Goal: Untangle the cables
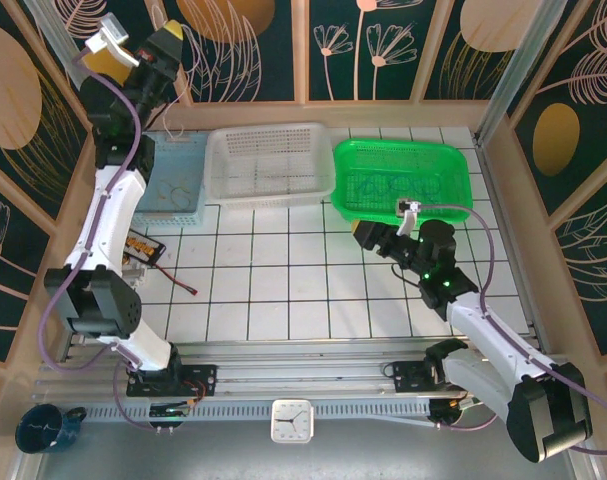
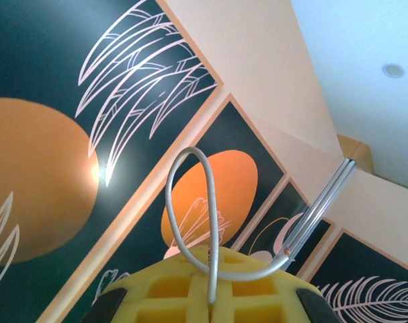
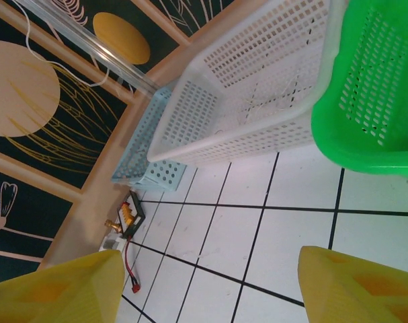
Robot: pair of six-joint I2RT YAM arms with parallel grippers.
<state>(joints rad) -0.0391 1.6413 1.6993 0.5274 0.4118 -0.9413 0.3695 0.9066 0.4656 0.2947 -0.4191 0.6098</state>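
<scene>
My left gripper [image 1: 168, 42] is raised high at the back left, against the wall panels. It is shut on a thin pale cable [image 2: 211, 222], one of the cables. The cable rises from between the yellow pads [image 2: 163, 296] as a loop, with one cut end sticking out to the right. My right gripper [image 1: 367, 234] hovers low over the tiles just in front of the green basket [image 1: 403, 144]. It stands open in the right wrist view [image 3: 210, 296], with bare tile between its yellow fingers [image 3: 56, 289]. Faint dark loops, possibly more wire, lie inside the green basket.
Along the back stand a blue basket [image 1: 173, 216], a white basket [image 1: 268, 131] and the green one. A small black tray [image 1: 143, 246] with red and yellow pieces lies at the left edge, with a red lead [image 1: 179, 284] trailing from it. White tiles lie between the arms.
</scene>
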